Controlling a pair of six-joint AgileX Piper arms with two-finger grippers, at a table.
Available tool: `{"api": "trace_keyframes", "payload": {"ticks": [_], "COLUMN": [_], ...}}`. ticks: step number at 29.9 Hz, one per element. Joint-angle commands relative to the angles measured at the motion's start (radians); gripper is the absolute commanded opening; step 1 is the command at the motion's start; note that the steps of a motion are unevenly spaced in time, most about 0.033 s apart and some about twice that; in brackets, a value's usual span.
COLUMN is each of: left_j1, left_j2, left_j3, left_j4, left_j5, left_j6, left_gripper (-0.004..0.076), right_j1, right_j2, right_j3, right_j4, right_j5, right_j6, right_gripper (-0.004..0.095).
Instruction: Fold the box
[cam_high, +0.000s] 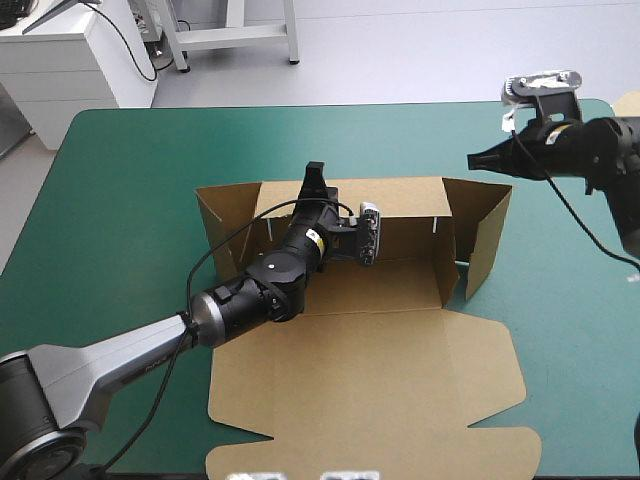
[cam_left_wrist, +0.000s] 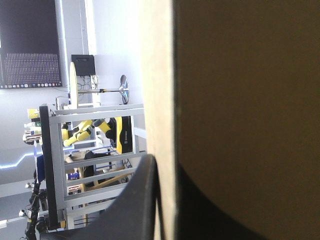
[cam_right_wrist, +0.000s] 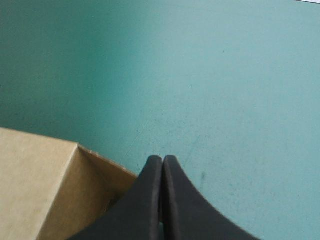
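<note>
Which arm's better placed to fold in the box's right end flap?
Right: the right gripper, shut and empty, hovers by that flap; the left gripper is shut on the box's far wall.

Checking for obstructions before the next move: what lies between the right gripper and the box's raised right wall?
Nothing. The high view shows only bare teal-green cover between the shut right gripper and the box.

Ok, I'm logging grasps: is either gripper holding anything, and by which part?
The left gripper is shut on the box, pinching the top edge of its raised far wall. The right gripper is shut, holding nothing.
</note>
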Motion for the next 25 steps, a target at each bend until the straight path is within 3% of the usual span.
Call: {"api": "trace_keyframes", "payload": {"ticks": [1, 8, 17, 25], "left_j1": [-0.008, -0.008, -0.008, -0.008], "left_j2": [-0.020, -0.020, -0.020, -0.020], "left_j3": [0.006, 0.006, 0.006, 0.006], "left_j4": [-0.073, -0.070, -0.070, -0.066], "left_j5": [0.027, 0.027, 0.030, 0.049], "left_j6": [-0.016, -0.052, -0.052, -0.052], "left_gripper": [-0.0008, -0.0008, -0.0008, -0.0008], "right_j1": [-0.008, -0.008, -0.008, -0.008], "right_j2": [0.068, 0.228, 0.261, 0.224], "right_j3": [-0.124, -0.254, -0.255, -0.210], "right_j4": [0.009, 0.066, 0.072, 0.159], "right_j5": [-0.003, 0.140, 0.262, 0.262], "right_j6": [-0.011, -0.014, -0.037, -0.058], "right_gripper": [-0.0016, -0.0015, -0.0015, -0.0016]}}
